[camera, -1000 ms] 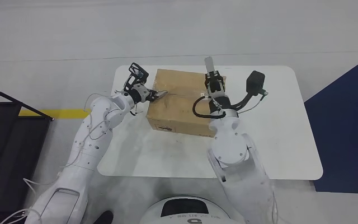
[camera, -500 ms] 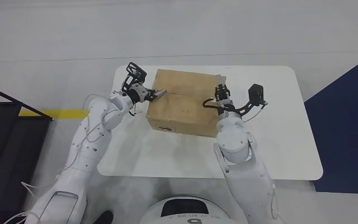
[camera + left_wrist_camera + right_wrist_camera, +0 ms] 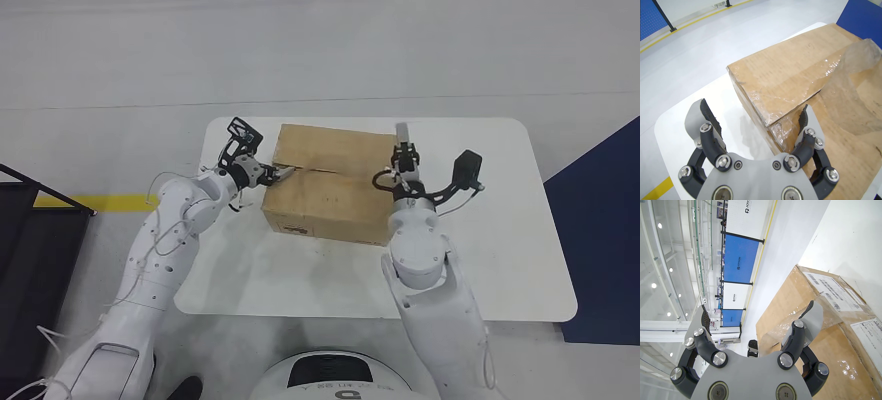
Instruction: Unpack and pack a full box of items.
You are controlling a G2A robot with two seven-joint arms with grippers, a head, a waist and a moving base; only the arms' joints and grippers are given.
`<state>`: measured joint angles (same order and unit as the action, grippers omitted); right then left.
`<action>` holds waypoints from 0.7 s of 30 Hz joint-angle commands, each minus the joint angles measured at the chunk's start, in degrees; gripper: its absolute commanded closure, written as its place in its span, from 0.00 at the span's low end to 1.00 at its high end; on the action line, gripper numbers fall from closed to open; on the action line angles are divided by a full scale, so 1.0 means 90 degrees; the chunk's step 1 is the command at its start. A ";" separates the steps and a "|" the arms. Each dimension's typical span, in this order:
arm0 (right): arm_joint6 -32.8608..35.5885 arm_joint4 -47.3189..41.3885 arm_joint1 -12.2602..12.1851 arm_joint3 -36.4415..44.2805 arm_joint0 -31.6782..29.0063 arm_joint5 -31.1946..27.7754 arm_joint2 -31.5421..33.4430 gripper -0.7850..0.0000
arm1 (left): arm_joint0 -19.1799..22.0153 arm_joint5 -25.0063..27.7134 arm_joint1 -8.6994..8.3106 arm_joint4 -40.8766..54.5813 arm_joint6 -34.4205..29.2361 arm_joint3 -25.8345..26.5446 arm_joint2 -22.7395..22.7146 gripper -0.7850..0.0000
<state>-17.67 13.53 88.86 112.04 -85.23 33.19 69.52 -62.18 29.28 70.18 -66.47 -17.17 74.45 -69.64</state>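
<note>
Cardboard box (image 3: 322,200) on white table (image 3: 500,250), grey floor (image 3: 300,50)

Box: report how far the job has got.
Done: a strip of tape is peeled up off the seam of the box. In hand: the left gripper, open, straddles the corner of a flap at one end; the right gripper, open, sits at the other end beside the loose tape. Left: the box lies closed, so all unpacking and repacking remain.

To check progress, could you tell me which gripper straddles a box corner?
The left gripper: its open fingers flank a taped corner of the box; the right gripper hovers open at the other end.
</note>
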 commanded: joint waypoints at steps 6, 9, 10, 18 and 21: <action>-0.0266 -0.0179 0.0040 -0.0164 -0.0031 -0.0230 0.0131 0.00 | -0.0010 0.0008 -0.0024 0.0004 -0.0043 0.0078 -0.0025 0.00; -0.0570 -0.0478 0.0078 -0.0167 -0.0075 -0.0622 0.0253 0.00 | -0.0026 -0.0005 -0.0038 -0.0008 -0.0040 0.0146 -0.0051 0.00; -0.0753 -0.0555 0.0091 -0.0161 -0.0097 -0.0761 0.0318 0.00 | -0.0040 -0.0018 -0.0042 -0.0004 -0.0024 0.0191 -0.0064 0.00; -0.1483 -0.1004 0.0167 -0.0718 -0.0114 -0.0998 0.0685 0.00 | -0.0131 -0.0074 -0.0082 -0.0018 -0.0009 0.0391 -0.0160 0.00; -0.1412 -0.1072 0.0187 -0.1075 0.0019 -0.0926 0.0664 0.00 | -0.0129 -0.0085 -0.0081 -0.0017 -0.0014 0.0403 -0.0125 0.00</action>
<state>-30.61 4.04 90.49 103.20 -85.45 24.78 75.65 -63.37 28.54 69.44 -66.60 -17.28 78.05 -70.89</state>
